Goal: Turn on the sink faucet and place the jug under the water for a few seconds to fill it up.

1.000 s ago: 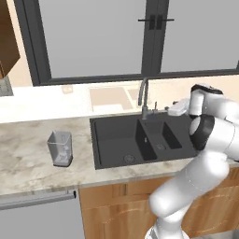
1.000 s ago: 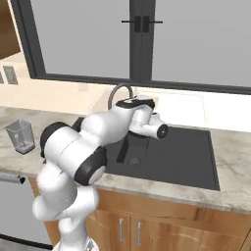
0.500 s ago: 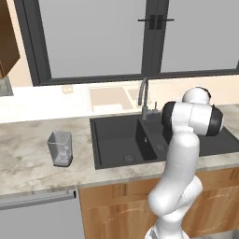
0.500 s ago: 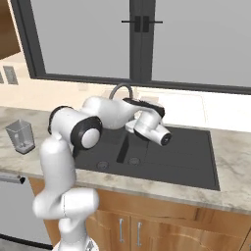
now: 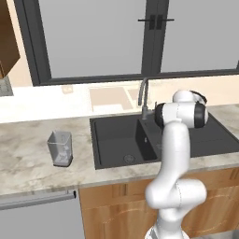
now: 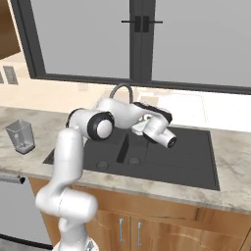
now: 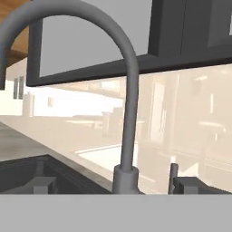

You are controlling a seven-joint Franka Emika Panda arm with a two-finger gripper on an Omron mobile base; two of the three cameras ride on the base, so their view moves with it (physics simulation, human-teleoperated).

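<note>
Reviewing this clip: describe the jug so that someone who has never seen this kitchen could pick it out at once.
Start at the black two-compartment sink set into the pale marble counter under the big window. Follow the counter away from the faucet, past the basin's edge nearest the dishwasher front. The jug stands there upright and alone: a small translucent grey squarish cup, much smaller than the sink.

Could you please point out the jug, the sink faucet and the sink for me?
jug point(image 5: 60, 148): left base view, middle of its translucent body.
sink faucet point(image 7: 129, 90): hand view, upright stretch of the gooseneck spout.
sink point(image 6: 176, 162): right base view, bare floor of a compartment.
</note>
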